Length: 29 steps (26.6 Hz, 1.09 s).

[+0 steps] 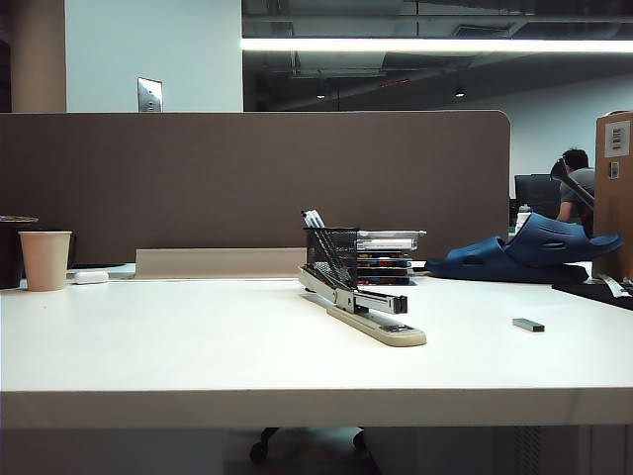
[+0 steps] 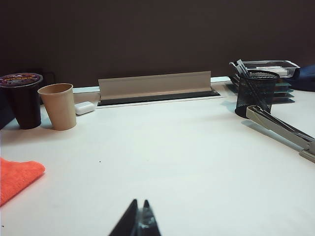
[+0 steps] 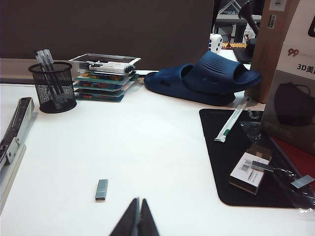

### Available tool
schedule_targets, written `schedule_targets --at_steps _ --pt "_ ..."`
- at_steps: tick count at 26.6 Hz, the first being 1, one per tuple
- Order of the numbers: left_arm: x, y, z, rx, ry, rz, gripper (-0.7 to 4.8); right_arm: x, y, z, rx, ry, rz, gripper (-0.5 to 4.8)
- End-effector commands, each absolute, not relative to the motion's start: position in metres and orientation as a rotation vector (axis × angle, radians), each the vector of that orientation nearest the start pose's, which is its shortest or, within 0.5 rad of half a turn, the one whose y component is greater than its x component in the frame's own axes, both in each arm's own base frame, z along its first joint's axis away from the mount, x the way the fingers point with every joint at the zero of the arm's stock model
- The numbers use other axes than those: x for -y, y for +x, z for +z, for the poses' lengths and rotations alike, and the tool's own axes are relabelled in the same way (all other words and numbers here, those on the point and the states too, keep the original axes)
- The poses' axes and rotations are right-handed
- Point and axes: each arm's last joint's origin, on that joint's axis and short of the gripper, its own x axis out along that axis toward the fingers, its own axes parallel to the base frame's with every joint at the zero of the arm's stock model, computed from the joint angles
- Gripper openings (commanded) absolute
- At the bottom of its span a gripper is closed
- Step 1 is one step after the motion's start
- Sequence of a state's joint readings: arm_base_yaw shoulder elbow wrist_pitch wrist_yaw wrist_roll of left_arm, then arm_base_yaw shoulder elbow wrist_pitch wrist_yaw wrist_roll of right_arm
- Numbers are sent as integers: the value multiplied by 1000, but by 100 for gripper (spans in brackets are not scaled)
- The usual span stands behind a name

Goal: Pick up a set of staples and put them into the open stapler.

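Just beyond the right pincer (image 3: 139,219), its tips pressed together and holding nothing, the set of staples (image 3: 101,189) lies flat on the worktop (image 3: 147,147), the stapler (image 3: 12,142) farther off sideways, while the left pincer (image 2: 139,221) hovers likewise closed and empty.

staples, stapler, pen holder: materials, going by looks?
Set of staples: dark grey bar with a dull sheen, probably metal. Stapler: matte beige base, likely plastic or painted; grey arm and shiny silver magazine look like metal. Pen holder: black see-through mesh, probably coated wire. Both end effectors, left and right, are shut low over the table, touching none of these.
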State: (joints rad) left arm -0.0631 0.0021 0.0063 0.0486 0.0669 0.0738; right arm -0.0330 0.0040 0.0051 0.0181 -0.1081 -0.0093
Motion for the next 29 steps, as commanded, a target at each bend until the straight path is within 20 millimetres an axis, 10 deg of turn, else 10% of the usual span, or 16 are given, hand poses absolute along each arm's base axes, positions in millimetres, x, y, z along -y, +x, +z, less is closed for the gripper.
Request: schedule_targets --at_steps 1,29 --pt "8 97 172 70 72 -125 -6 0 97 167 36 -14 75 -5" --pt "16 95 172 80 79 -399 -6 0 96 176 78 1 83 -6"
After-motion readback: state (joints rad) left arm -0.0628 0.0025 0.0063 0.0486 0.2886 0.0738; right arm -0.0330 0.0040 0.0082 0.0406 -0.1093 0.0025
